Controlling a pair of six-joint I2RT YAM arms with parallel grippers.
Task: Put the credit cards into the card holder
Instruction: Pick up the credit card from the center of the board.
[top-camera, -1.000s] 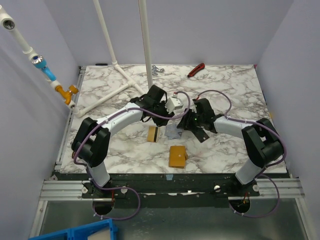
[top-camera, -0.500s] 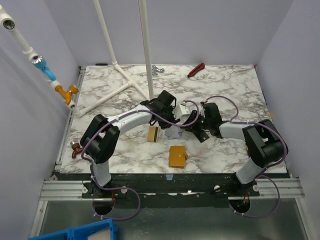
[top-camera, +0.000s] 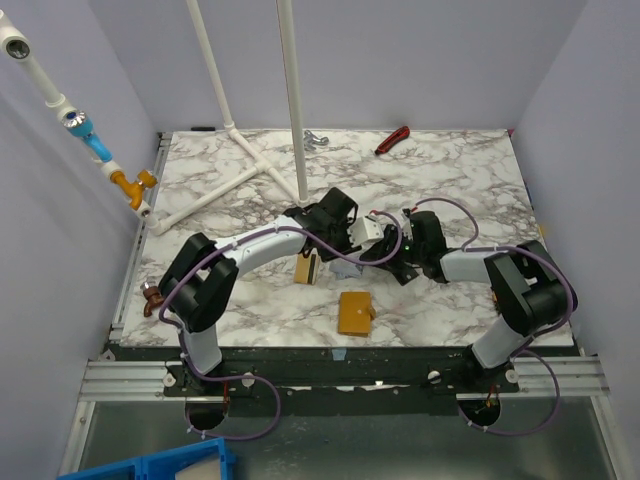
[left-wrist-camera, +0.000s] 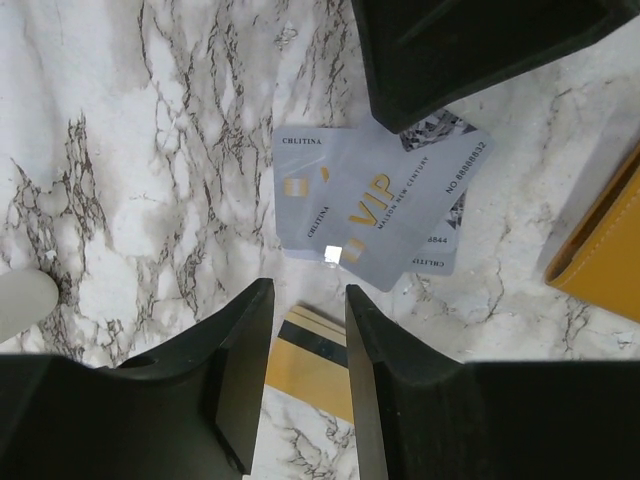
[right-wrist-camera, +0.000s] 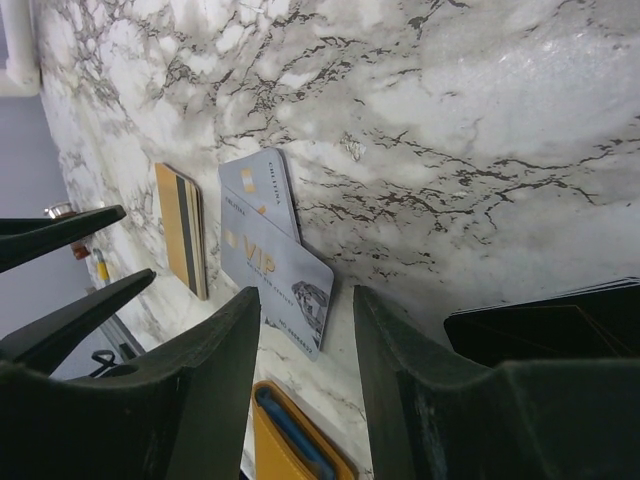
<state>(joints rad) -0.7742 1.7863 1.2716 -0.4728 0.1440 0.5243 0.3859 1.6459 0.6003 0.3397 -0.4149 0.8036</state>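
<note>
Three pale grey-blue cards (left-wrist-camera: 375, 205) lie flat on the marble, overlapped and fanned at an angle — the upper one reads "VIP" in gold and has a gold chip, while the one just below shows its whole left end. Just beside them lies a gold-tan card (left-wrist-camera: 312, 360) with a dark stripe along one edge, also flat and apart from the grey ones. The holder (top-camera: 355, 312) — a tan-orange leather sleeve with a blue lining at its mouth — lies flat nearer the table's front edge, near the cards but not touching them.
</note>
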